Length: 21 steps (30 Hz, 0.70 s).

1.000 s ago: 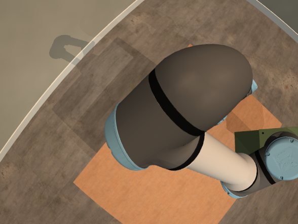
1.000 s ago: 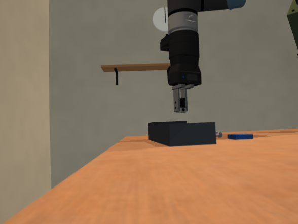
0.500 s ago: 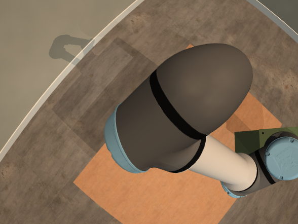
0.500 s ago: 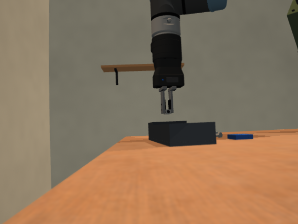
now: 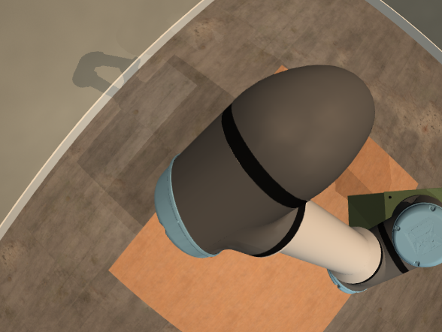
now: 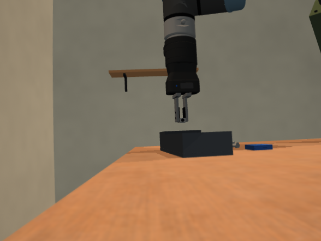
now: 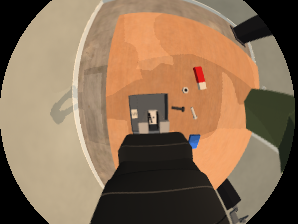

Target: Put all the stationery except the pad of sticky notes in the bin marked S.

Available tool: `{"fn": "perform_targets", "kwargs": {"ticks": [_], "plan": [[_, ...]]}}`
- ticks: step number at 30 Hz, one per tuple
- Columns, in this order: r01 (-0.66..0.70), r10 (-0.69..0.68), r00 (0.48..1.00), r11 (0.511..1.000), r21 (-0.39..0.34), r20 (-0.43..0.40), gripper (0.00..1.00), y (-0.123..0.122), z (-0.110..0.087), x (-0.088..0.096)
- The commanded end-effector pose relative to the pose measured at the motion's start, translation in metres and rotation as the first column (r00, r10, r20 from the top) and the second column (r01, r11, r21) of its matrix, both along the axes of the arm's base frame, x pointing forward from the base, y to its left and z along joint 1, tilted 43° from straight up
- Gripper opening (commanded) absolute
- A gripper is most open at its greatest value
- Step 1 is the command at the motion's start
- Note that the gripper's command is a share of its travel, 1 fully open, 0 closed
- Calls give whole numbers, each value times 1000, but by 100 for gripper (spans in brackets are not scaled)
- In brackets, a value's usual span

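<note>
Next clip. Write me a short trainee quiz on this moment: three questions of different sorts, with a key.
1. True or false: the gripper hangs above the dark bins without touching them.
2. Multiple choice: the flat blue item lies A) inside a bin, B) on the table beside the bins, C) between the fingers.
3. Fill in: the fingertips are closed on a small ___ thing, round as seen end-on.
Key: 1 true; 2 B; 3 dark, the small thing pinched at the tips.
</note>
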<state>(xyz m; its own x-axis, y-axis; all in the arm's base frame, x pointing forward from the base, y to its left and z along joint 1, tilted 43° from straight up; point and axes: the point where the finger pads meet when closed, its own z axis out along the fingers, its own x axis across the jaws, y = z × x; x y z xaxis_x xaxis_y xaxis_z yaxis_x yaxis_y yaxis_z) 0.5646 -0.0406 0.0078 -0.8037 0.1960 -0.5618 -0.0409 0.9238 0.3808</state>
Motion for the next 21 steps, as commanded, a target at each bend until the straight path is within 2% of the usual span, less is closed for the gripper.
{"fn": "perform_targets", "kwargs": {"ticks": [1,10,21], "plan": [[0,0,1000,1000,0,1,32,0,0,0],[0,0,1000,1000,0,1,32,0,0,0],[0,0,1000,1000,0,1,32,8,-16,13]]}}
